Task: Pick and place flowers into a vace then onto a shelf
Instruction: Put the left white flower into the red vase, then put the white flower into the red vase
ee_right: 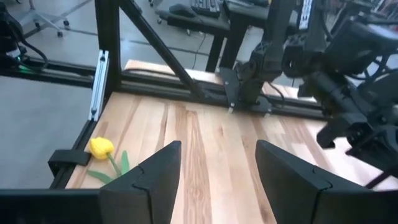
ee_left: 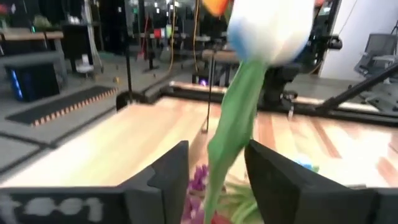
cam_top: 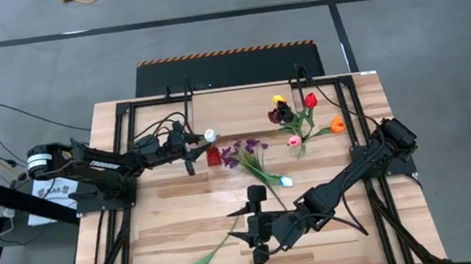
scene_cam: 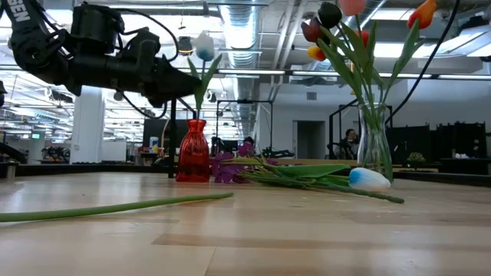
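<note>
- Your left gripper [cam_top: 190, 150] sits just above the small red vase [cam_top: 212, 156], its jaws parted around the stem of the white tulip [cam_top: 209, 136]. In the left wrist view the stem [ee_left: 231, 124] runs between the fingers [ee_left: 163, 176] with a gap on each side, so it looks let go rather than pinched.
- In the low view the stem drops into the red vase [scene_cam: 193, 151] with the bloom [scene_cam: 203, 47] upright. Judge it seated before you pull away.
- Back the left gripper off along the line of its fingers, not sideways, or you may drag the stem and tip that light vase.
- Your right gripper [cam_top: 257, 234] hangs over the near part of the table, jaws apart and empty. The yellow tulip [ee_right: 101, 147] lies ahead of it near the table corner, its long stem [scene_cam: 115, 205] flat on the boards.
- The purple sprig [cam_top: 240, 154] and a white-and-blue tulip [cam_top: 285, 180] lie between the two vases. The glass vase [cam_top: 297, 149] already holds several tulips.
</note>
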Robot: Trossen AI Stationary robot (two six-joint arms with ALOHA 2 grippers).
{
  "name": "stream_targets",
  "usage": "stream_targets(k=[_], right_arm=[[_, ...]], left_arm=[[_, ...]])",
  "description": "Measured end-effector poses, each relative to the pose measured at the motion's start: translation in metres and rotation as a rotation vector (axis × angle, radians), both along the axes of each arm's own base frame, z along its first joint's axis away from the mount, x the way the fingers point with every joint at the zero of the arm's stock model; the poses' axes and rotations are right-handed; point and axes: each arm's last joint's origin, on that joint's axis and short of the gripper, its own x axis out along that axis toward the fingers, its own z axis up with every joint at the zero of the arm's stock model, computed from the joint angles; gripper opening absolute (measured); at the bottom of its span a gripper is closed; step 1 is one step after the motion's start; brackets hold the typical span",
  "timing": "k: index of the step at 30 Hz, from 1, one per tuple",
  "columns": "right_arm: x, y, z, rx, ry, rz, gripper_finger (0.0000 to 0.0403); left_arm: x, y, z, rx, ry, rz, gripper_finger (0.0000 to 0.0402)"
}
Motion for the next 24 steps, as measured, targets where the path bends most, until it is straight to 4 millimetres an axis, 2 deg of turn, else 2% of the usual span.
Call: stream_targets(k=[6, 16, 24], right_arm=[[-0.003, -0.002, -0.007, 0.026, 0.06, -0.026, 0.0201], [-0.015, -0.01, -0.011, 0.103, 0.193, -0.114, 0.0201], [-0.045, -0.029, -0.029, 0.134, 0.49, -0.314, 0.0191]], left_arm=[[-0.003, -0.001, -0.005, -0.055, 0.08, 0.002, 0.0174], [-0.02, -0.008, 0.003, -0.163, 0.168, -0.01, 0.0176], [-0.031, -0.029, 0.023, -0.138, 0.096, -0.104, 0.0176]])
